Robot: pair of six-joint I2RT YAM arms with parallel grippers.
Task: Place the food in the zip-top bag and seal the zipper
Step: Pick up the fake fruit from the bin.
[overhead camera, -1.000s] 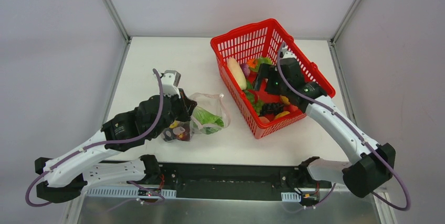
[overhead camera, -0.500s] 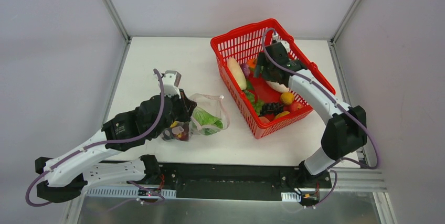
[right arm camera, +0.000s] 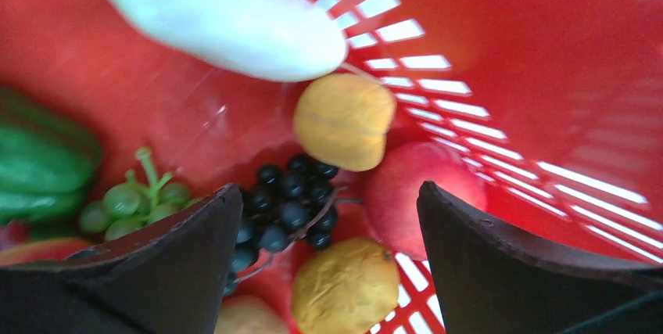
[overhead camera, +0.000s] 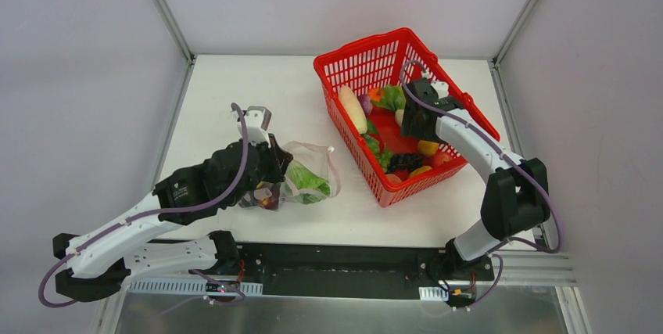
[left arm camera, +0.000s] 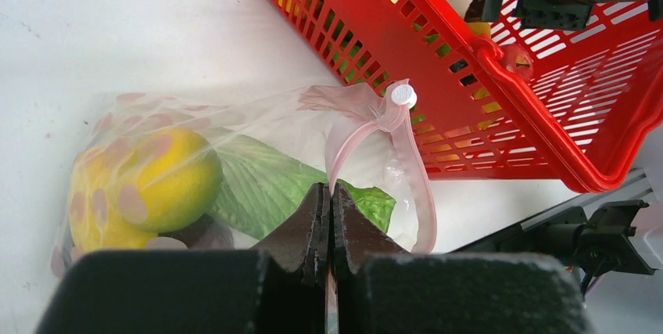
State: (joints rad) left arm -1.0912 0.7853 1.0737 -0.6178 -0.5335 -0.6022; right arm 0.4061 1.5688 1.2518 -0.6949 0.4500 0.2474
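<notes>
My left pincer [left arm camera: 330, 193] is clenched on the zipper [left arm camera: 353, 132]. Its two dark fingertips are pressed together with the pink strip caught between them, just below the small white slider tab [left arm camera: 403, 95]. From above, this pincer [overhead camera: 270, 163] sits at the left end of the zip-top bag [overhead camera: 313, 171], which lies crumpled on the white counter [overhead camera: 250, 99], left of the red basket [overhead camera: 367, 43] and a little apart from it.

Through the clear plastic of the bag [left arm camera: 234, 115] I see a yellow round piece [left arm camera: 176, 181] on the left and a green leafy piece [left arm camera: 266, 185] beside it. The overhead view also shows a dark purple piece [overhead camera: 270, 199] at the bag's near corner.

My right pincer [overhead camera: 410, 127] is reached down inside the basket, and it is released. In its own camera the pincer [right arm camera: 328, 193] has its jaws spread wide with nothing between the pads. Beneath them, on the basket floor [right arm camera: 485, 21], lies the rest of the food:
- a bunch of dark grapes [right arm camera: 289, 201] directly under the gap
- an orange-yellow piece [right arm camera: 344, 121] just above the grapes
- a reddish round fruit [right arm camera: 422, 193] to the right
- a yellow lemon-like piece [right arm camera: 344, 287] nearest the camera
- green grapes [right arm camera: 133, 201] to the left
- a long white piece [right arm camera: 219, 13] across the top

I cannot tell whether the pads touch any of them.
</notes>
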